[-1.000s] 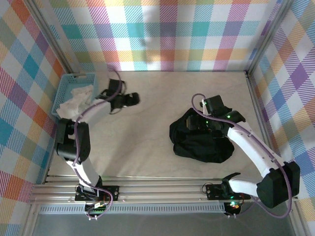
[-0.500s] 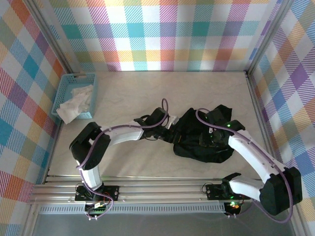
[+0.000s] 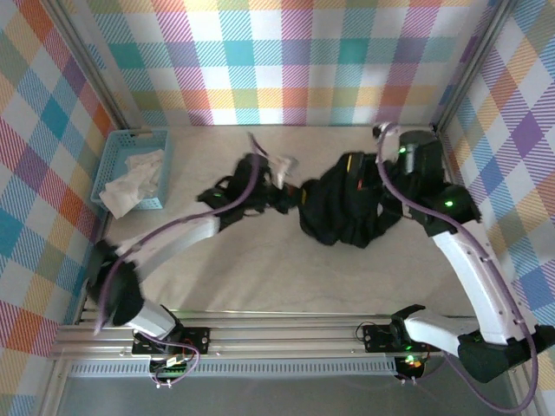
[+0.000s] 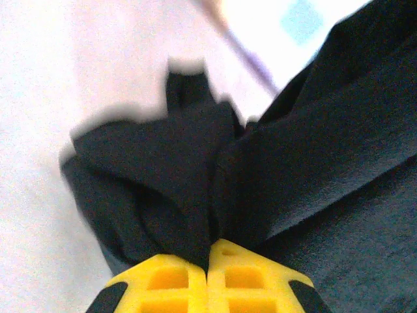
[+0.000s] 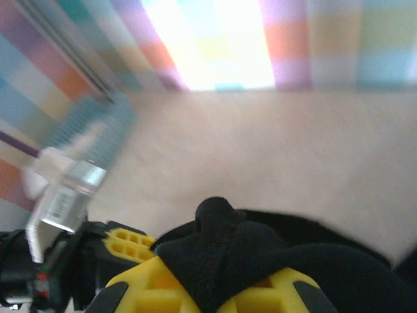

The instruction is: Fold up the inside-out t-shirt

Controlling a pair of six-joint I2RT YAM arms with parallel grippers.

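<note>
My left gripper (image 4: 208, 253) is pressed together on a fold of the t-shirt (image 3: 347, 208). My right gripper (image 5: 218, 277) pinches another bunch of the same black cloth. The shirt sits crumpled between the two grips, over the far part of the table (image 3: 260, 277), right of centre. To open it well, I judge I should draw both grips apart evenly and level, so the cloth spreads without slipping out. Both wrist views are blurred. I cannot tell which edge, sleeve or hem each grip has, nor whether the bundle is lifted off the table.
</note>
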